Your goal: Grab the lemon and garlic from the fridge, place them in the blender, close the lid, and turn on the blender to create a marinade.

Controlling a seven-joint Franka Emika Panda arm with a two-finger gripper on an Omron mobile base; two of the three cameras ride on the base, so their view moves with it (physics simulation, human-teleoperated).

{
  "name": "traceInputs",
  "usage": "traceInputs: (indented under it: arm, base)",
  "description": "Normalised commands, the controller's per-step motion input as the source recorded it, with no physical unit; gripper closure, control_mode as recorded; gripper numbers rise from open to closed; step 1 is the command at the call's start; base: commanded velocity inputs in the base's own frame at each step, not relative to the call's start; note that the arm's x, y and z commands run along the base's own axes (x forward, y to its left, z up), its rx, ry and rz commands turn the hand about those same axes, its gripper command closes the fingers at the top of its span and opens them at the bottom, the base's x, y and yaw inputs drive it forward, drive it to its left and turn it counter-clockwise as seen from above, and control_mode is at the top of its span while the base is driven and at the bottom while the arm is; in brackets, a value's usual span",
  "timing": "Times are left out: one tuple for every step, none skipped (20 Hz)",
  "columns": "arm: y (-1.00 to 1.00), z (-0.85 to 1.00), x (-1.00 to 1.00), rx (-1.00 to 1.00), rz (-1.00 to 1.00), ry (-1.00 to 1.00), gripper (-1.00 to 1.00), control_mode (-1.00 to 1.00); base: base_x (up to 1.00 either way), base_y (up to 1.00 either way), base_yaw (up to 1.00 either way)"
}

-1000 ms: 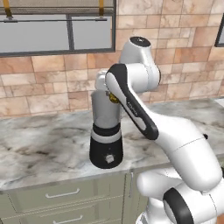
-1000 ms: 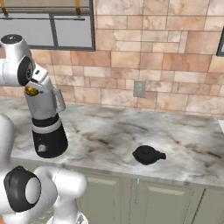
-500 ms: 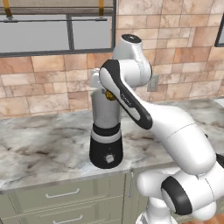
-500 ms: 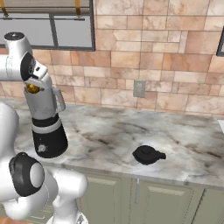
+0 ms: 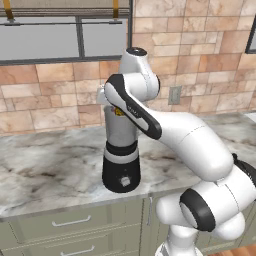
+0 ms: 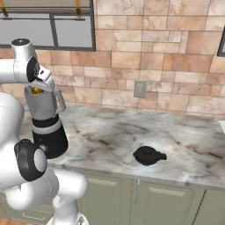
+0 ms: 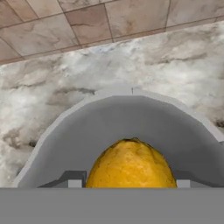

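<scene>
The blender (image 5: 120, 150) stands on the marble counter (image 5: 45, 170), and its translucent jar (image 6: 43, 102) is open at the top. My gripper (image 6: 39, 87) hangs at the jar's mouth, shut on the yellow lemon (image 7: 131, 164). The lemon (image 6: 37, 91) sits just inside the rim, with the jar wall (image 7: 118, 122) curving around it. A sliver of the lemon (image 5: 119, 112) shows past my arm. The black lid (image 6: 148, 155) lies on the counter well to the right of the blender. The garlic and the fridge are out of view.
A brick-tiled wall with a socket (image 6: 140, 88) runs behind the counter, and a window (image 5: 60, 37) sits above it. Drawers and cabinet doors (image 5: 70, 222) lie below the counter's front edge. Bare marble (image 6: 110, 127) stretches between blender and lid.
My arm's upper links have swung a little over the blender. The hand stays at the jar's mouth with the lemon still in it. Blender and lid have not moved.
</scene>
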Motion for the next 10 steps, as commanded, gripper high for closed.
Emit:
traceInputs:
  arm:
    - [0.26,-0.91,0.0,-0.07,0.02,0.0,1.0,-1.0]
    - [0.24,-0.83,0.0,-0.04,0.01,0.0,1.0,-1.0]
    - [0.25,-0.79,0.03,-0.03,0.0,0.03,1.0,-1.0]
    - [0.19,-0.75,0.04,-0.01,0.0,0.02,1.0,-1.0]
    - [0.16,-0.64,0.03,0.0,0.0,0.01,1.0,-1.0]
    - [0.14,-0.64,0.0,0.0,0.01,0.03,1.0,-1.0]
    - [0.12,-0.59,0.0,0.0,0.0,0.03,-1.0,-1.0]
    - [0.1,-0.47,0.0,0.0,0.01,0.02,-1.0,-1.0]
    - [0.03,-0.4,0.0,0.0,0.01,0.0,-1.0,-1.0]
    - [0.0,-0.28,0.0,0.0,0.01,0.0,-1.0,-1.0]
  base:
    - [0.0,0.0,0.0]
    - [0.0,0.0,0.0]
    - [0.0,0.0,0.0]
    - [0.0,0.0,0.0]
    - [0.0,0.0,0.0]
    - [0.0,0.0,0.0]
    - [0.0,0.0,0.0]
    - [0.0,0.0,0.0]
    - [0.0,0.0,0.0]
    - [0.0,0.0,0.0]
